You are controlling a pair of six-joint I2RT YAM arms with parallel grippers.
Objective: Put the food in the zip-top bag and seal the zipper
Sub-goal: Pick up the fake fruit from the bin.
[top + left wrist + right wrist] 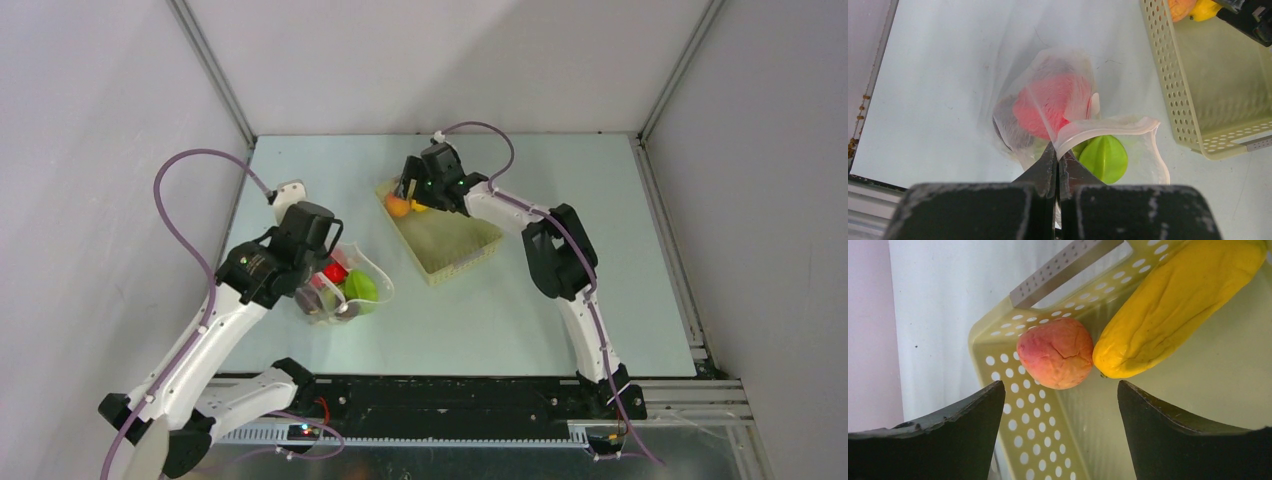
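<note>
Plastic at the mouth of the zip-top bag (1068,80) is pinched by the left pincer (1057,152), its fingers pressed together on the film. The bag sits on the bench (500,320) just left of the basket (1013,405), with the red pepper (1048,105) and the pale green round one (1104,159) inside and its zipper (1108,123) curling open. The right pincer (1059,390) hangs spread wide, gripping nothing, over the basket's far end, where the peach (1055,352) touches the banana (1173,310).

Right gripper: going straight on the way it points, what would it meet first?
Likely the peach, centred ahead of the open right gripper in the basket corner, with the banana beside it; depth is unclear.
</note>
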